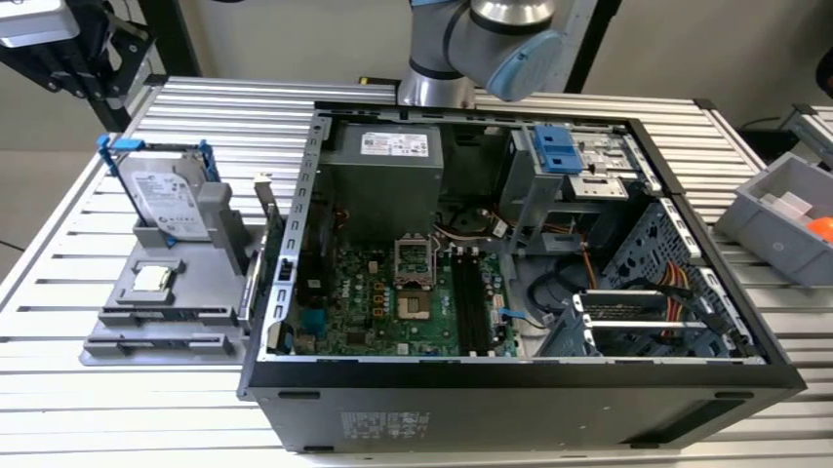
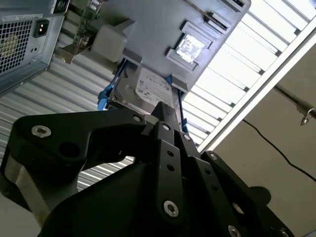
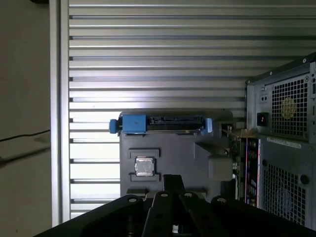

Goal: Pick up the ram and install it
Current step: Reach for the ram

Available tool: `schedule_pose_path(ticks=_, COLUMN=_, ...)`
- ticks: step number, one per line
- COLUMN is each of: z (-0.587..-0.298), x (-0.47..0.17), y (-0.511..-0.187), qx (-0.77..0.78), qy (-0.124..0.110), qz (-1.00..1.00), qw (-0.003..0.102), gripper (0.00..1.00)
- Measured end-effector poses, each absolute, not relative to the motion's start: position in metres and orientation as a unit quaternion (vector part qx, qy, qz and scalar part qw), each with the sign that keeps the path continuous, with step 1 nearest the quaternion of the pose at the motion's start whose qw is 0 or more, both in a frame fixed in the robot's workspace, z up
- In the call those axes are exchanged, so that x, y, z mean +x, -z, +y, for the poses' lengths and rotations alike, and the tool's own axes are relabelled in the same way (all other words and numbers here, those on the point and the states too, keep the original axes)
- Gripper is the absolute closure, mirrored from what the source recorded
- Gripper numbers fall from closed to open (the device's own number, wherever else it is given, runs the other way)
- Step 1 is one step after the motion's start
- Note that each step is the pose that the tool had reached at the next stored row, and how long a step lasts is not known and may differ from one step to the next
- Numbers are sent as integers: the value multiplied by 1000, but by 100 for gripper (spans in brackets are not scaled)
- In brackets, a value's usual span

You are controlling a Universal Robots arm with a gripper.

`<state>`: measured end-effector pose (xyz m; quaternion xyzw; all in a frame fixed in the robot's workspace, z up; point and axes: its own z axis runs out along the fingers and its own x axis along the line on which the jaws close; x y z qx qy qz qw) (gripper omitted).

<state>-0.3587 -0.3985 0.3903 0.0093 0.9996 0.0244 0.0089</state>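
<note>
The black gripper (image 3: pixel 173 180) is filling the foreground in both wrist views, its matte linkage bars studded with silver screw heads. The jaws are closed, though nothing seems to be held.

Just beyond it, the grey moulded fixture (image 3: pixel 168 148) is lying flat on the counter (image 3: pixel 158 59). It is carrying a small square processor chip (image 3: pixel 143 166) with a shiny metal lid, and a silver hard drive (image 1: pixel 170 200) in a blue plastic frame.

The ram (image 3: pixel 241 155) is sitting in the long, low holders at the fixture's front, seen edge-on. In the exterior view it is showing at the lower left of the frame as dark, low horizontal strips.

Judging from this, the pick-up step is just getting under way, with the ram not yet grasped. A grasp is going to call for centring over one of those thin strips and pinching its flat faces without knocking the expansion card by the case.

Farther off, the long black motherboard slots (image 1: pixel 471 302) are waiting inside the open steel case. The ribbed aluminium counter is stretching away behind, and the arm (image 1: pixel 489 39) is rising at the top of the frame.
</note>
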Motion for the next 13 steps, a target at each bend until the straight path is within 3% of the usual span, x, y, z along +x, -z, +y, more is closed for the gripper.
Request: schedule_pose_path(ticks=13, z=-398, x=-359, y=-390, qx=9, qy=-24, qz=1000, qw=9, gripper=100)
